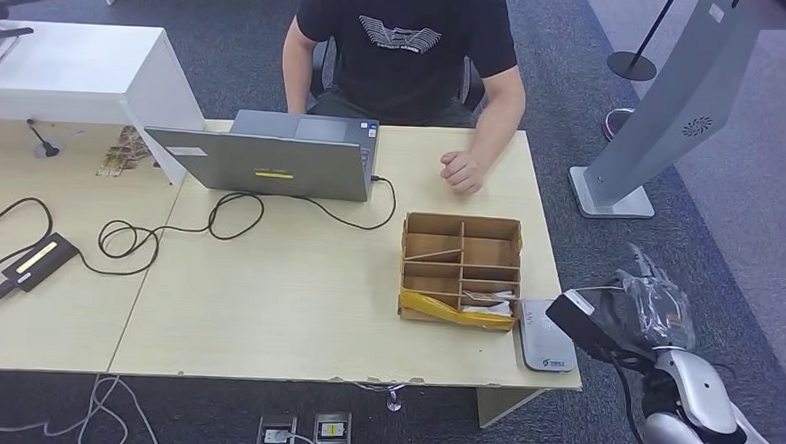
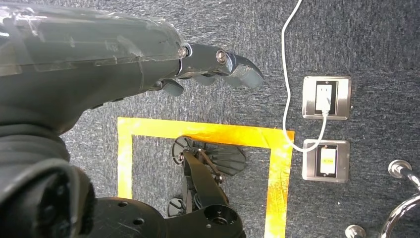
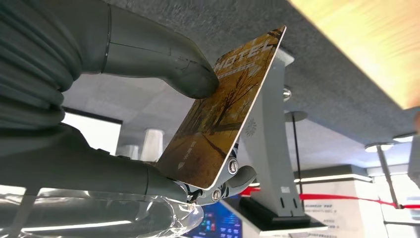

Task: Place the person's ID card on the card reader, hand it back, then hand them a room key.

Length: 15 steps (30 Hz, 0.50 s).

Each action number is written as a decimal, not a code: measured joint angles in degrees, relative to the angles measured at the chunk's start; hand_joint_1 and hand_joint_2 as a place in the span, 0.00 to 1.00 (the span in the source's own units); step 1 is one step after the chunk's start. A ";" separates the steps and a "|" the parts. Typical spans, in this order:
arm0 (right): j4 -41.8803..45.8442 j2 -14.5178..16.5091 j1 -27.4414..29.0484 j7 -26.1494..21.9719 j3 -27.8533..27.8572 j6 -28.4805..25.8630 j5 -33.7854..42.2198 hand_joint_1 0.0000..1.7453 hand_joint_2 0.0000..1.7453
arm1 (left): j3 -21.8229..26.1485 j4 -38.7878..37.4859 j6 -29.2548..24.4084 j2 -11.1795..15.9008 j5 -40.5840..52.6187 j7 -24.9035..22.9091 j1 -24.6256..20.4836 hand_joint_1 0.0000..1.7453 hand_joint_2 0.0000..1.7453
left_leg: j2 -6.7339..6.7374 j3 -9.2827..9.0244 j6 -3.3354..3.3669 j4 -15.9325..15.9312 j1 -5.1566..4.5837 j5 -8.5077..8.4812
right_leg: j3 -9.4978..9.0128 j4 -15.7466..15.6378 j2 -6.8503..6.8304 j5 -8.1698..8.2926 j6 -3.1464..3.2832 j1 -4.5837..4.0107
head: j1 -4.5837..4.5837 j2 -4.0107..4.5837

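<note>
glossy room key (image 3: 223, 109), cardboard organizer (image 1: 461, 268)

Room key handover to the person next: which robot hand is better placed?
Right. The right robot hand already pinches the room key beside the desk's right end. The left robot hand hangs over the floor, holding nothing.

Mock hotel front desk set up in an office.

You face a pale desk (image 1: 295, 308) on grey carpet, with a laptop (image 1: 271, 162), a card reader (image 1: 547, 339), a cardboard organiser (image 1: 460, 268), a seated person (image 1: 406, 52), and a card (image 3: 225, 109) printed "HOTEL".
</note>
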<state>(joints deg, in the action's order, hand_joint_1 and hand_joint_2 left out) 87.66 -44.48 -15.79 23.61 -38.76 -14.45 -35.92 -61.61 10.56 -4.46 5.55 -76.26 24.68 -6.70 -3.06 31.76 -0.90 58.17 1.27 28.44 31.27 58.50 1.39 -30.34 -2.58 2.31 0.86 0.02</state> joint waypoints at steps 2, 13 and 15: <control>-0.80 0.51 -0.29 -0.74 -1.21 -0.62 0.80 1.00 1.00 | 0.00 0.00 0.00 0.00 -0.04 0.03 0.00 0.00 0.00 | 0.00 0.01 0.00 0.00 0.00 0.00 | 0.00 0.00 0.00 0.00 0.00 0.00 | 0.01 0.00; -6.31 3.49 -3.18 -3.07 -7.30 -2.57 4.20 1.00 1.00 | 0.00 0.00 0.00 0.00 -0.33 0.04 0.00 0.00 0.00 | -0.01 0.02 0.00 0.00 0.00 0.00 | 0.00 0.00 -0.01 0.00 0.00 0.00 | 0.01 0.00; -7.16 4.00 -3.58 -3.15 -8.15 -2.61 4.49 1.00 1.00 | 0.01 0.00 0.00 0.00 -0.36 0.04 0.00 0.00 0.00 | -0.01 0.02 0.00 0.00 0.00 0.00 | 0.01 0.00 -0.01 0.00 0.00 0.00 | 0.01 0.00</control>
<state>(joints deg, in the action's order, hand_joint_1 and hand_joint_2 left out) 80.51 -40.49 -19.37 20.46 -46.91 -17.06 -31.44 -61.61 10.56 -4.46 5.55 -76.61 24.72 -6.70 -3.07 31.78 -0.90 58.16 1.27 28.44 31.28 58.51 1.38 -30.35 -2.58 2.31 0.86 0.02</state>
